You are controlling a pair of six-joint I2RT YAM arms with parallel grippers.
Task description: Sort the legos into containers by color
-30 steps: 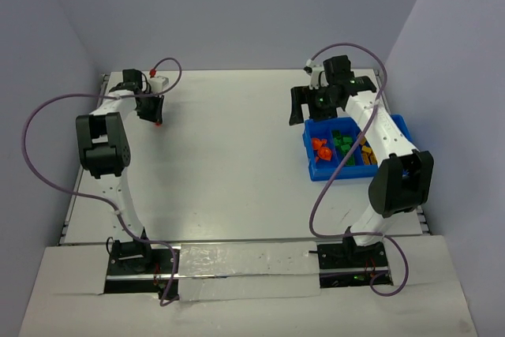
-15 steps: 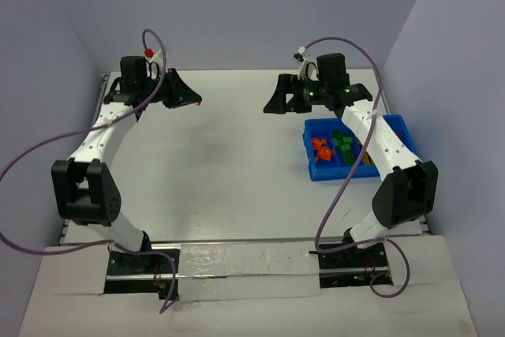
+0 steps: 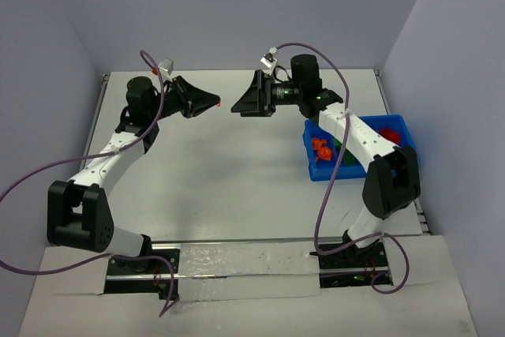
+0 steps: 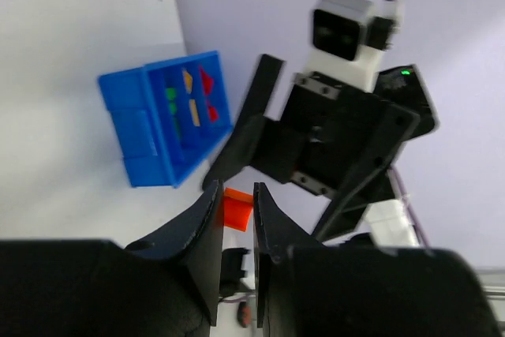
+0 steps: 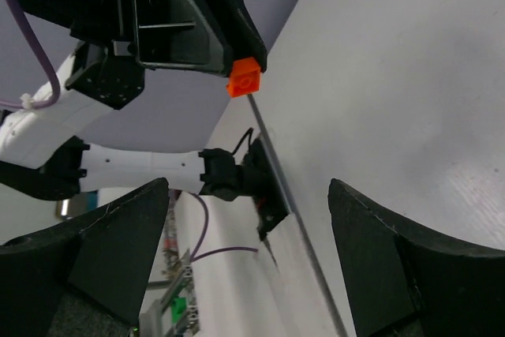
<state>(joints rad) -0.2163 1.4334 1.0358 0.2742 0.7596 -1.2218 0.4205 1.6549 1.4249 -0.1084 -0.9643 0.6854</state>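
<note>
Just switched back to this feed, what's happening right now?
The left gripper pinches a small orange brick, raised off the table. The right gripper faces it, jaws wide open, not touching the brick. Looks like a handover, with the blue bin over on the right side.

Above the worktop's far middle, the left arm's fingers pinch a tiny orange-red brick, just short of the right arm's fingers facing them. The blue bin by the right edge holds orange, green and red bricks.
</note>
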